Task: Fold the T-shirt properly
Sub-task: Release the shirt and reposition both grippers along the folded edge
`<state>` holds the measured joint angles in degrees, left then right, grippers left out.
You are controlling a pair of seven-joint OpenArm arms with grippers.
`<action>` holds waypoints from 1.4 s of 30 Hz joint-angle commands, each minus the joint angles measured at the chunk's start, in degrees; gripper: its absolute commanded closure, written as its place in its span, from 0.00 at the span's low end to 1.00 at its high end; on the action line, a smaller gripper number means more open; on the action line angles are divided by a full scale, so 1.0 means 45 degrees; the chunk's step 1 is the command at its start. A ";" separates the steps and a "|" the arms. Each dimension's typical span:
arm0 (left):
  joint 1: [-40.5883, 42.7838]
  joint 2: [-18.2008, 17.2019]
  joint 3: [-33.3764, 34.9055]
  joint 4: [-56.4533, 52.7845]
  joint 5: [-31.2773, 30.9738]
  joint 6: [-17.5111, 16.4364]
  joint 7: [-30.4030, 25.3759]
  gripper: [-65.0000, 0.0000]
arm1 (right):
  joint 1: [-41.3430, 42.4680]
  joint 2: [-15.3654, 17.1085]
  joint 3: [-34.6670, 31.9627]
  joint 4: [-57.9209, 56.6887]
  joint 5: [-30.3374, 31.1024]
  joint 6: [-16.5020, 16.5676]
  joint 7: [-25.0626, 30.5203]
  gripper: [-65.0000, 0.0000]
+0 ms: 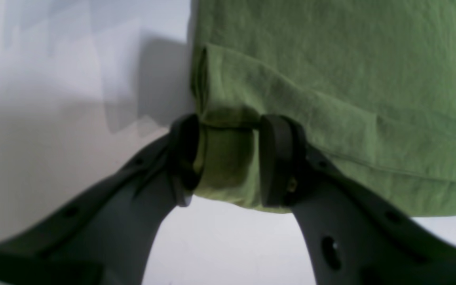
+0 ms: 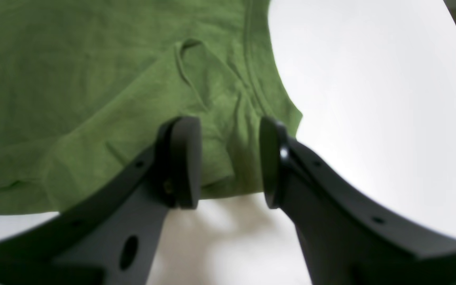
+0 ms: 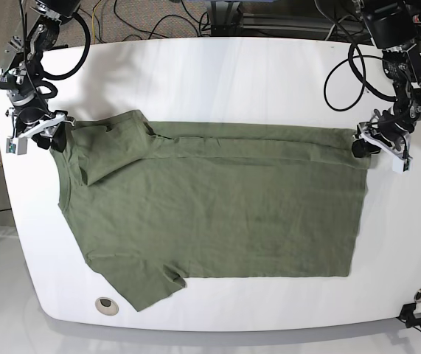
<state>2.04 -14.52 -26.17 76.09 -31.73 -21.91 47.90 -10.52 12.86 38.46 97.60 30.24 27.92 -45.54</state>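
The olive-green T-shirt (image 3: 217,214) lies flat on the white table (image 3: 232,74), neck to the left and hem to the right, with its far edge folded over towards me. My left gripper (image 3: 363,147) is at the far right hem corner. In the left wrist view the left gripper (image 1: 228,162) stands open astride that folded corner of the T-shirt (image 1: 331,79), with cloth filling the gap. My right gripper (image 3: 57,136) is at the far left shoulder. In the right wrist view the right gripper (image 2: 228,162) is open, with the T-shirt (image 2: 73,79) edge between its fingers.
Cables (image 3: 343,74) hang from both arms over the table's far side. Two round fittings (image 3: 105,304) sit near the front edge, one at each end. The table's curved corners lie at the front, far from both grippers.
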 commanded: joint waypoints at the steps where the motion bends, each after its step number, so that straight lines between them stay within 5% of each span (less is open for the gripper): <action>1: -0.0102 -0.0124 0.0019 -0.0019 -0.0015 0.0097 0.0104 0.63 | 0.0076 0.0218 0.0063 0.0222 0.0186 0.0000 0.0259 0.64; 6: -0.0125 -0.0103 0.0028 0.0009 -0.0468 0.0055 -0.0170 0.69 | 0.0122 0.0221 0.0104 0.0178 0.0155 0.0009 0.0260 0.63; 11: -0.0139 -0.0091 0.0043 0.0030 -0.0877 0.0050 -0.0053 1.00 | 0.0091 0.0233 0.0156 0.0101 0.0196 0.0018 0.0262 0.63; 36: 0.0044 -0.0112 0.0019 0.0017 -0.0829 0.0038 -0.0071 1.00 | 0.1160 0.0858 0.0175 -0.3794 -0.0435 -0.0355 0.0898 0.64; 39: 0.0071 -0.0127 -0.0005 0.0009 -0.0833 0.0065 -0.0029 1.00 | 0.1197 0.0859 0.0141 -0.3980 -0.0448 -0.0268 0.1027 0.74; 42: 0.0121 -0.0165 -0.0040 -0.0007 -0.0887 0.0076 -0.0021 1.00 | 0.1210 0.0852 0.0093 -0.3980 -0.0492 -0.0218 0.0956 0.97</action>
<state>2.85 -14.35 -26.02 75.46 -35.62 -21.65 47.70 -5.76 15.68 38.89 78.54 27.22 26.61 -42.19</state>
